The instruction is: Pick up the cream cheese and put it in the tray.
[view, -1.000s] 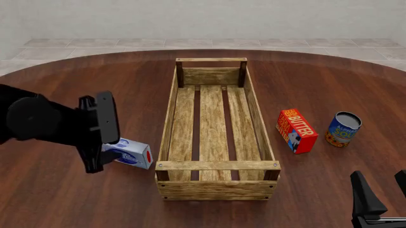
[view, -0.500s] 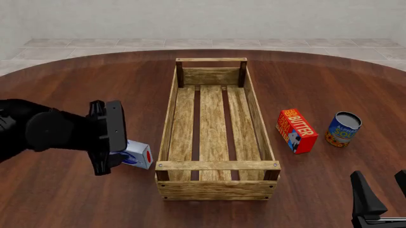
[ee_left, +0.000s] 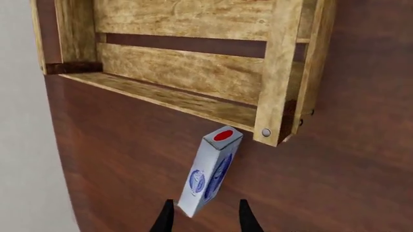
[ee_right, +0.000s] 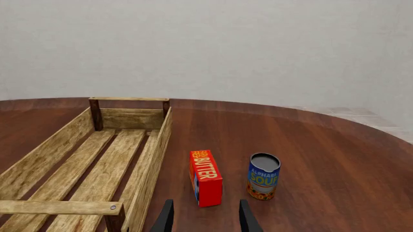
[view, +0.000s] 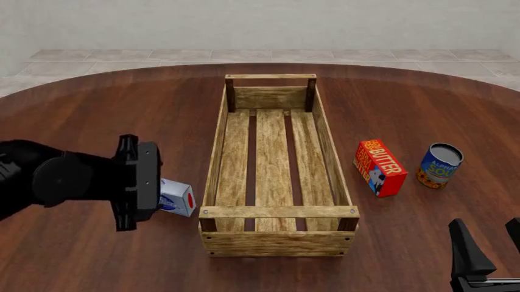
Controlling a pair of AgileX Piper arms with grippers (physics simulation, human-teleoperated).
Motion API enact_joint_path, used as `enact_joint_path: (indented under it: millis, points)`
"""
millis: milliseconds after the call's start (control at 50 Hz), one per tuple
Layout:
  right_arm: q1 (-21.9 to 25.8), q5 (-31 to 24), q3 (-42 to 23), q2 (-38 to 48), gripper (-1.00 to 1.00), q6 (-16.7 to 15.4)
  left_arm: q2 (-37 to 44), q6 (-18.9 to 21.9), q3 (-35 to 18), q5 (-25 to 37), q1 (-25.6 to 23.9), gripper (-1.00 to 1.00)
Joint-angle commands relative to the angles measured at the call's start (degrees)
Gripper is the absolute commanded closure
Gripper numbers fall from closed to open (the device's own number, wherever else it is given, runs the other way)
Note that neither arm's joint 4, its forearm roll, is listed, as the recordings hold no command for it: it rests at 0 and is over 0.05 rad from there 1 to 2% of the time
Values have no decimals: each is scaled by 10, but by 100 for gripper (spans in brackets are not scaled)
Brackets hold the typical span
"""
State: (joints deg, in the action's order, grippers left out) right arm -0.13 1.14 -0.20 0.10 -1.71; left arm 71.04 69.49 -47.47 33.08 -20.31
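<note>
The cream cheese [view: 179,198], a small white and light-blue box with a red dot on its end, lies on the table just left of the tray's near-left corner. In the left wrist view the cream cheese [ee_left: 210,171] has its near end between the two fingertips of my left gripper [ee_left: 204,220], which is open and straddles it. Seen from the front, the left gripper [view: 153,193] hides about the left half of the box. The tray [view: 276,212] is a long wooden slat crate, empty inside. My right gripper [view: 488,246] rests open at the near right, holding nothing.
A red-orange BUTTER box [view: 379,167] and a blue and orange soup can [view: 439,165] stand right of the tray. The right wrist view shows the butter box [ee_right: 206,179], the can [ee_right: 263,176] and the tray's rim [ee_right: 58,207].
My left gripper has come down and to the right, closing in on the cream cheese, which has stayed put. The right arm has not moved.
</note>
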Motion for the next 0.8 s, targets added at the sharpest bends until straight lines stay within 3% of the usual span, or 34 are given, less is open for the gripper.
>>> enact_joint_path:
  millis: [20, 260, 380, 520, 800]
  points:
    - [0, 0, 0, 0, -100, 0, 6, 15, -11, 10, 1, -100]
    - [0, 0, 0, 0, -100, 0, 18, -21, -28, 31, -36, -100]
    - [0, 0, 0, 0, -100, 0, 27, -10, -19, 22, -32, -100]
    - [0, 0, 0, 0, -100, 0, 48, 37, -7, 11, 7, -100]
    - [0, 0, 0, 0, -100, 0, 72, 64, -17, -24, 23, -100]
